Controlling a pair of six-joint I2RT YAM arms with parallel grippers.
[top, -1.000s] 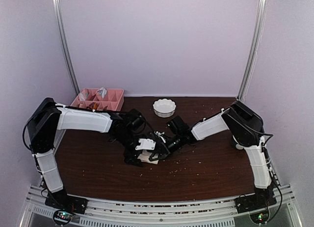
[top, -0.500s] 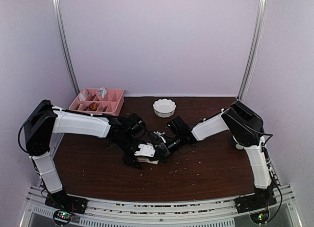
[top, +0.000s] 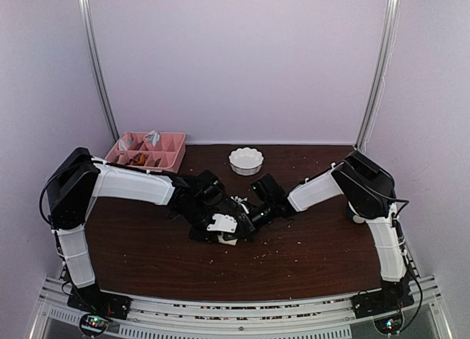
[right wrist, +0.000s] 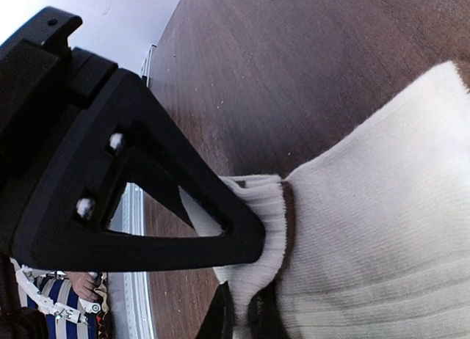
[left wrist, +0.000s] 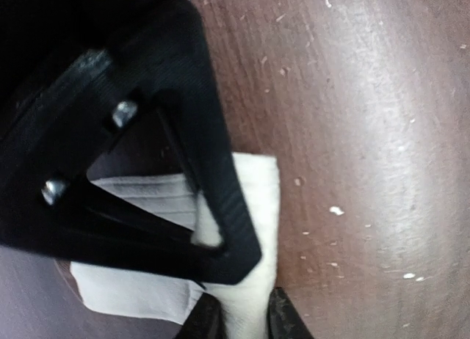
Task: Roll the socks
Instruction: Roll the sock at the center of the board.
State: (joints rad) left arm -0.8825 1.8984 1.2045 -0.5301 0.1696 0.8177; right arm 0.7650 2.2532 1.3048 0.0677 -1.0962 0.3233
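AT THE TABLE'S MIDDLE: My two claws meet low over the dark brown wooden table, on the side of the white scalloped bowl nearer my bases and slightly to its left. The cream ribbed sock with a dark brown band lies bunched there between them.

My right claw is clamped on the sock's ribbed cuff, its tips buried in the gathered knit. My left claw pinches a pale fold of fabric from the opposite side, with the cloth squeezed between its two dark tips.

I judge the two-sided hold to be deliberate. With one end anchored, the soft fabric cannot slide across the smooth wood while the other end is turned over it. Both grips sit at the fabric's edge rather than its middle, which leaves the length free to wind.

The sock is thick, soft and closely ribbed. A narrow brown band runs where the cuff joins the leg, and the cuff puckers at my right claw's bite. Seen from my left wrist, the cloth looks flatter and whiter, lying in layered folds against the table. No finished roll shows.

I cannot pick out the second sock, since my claws cover most of the bundle. Pale specks dot the wood around it.
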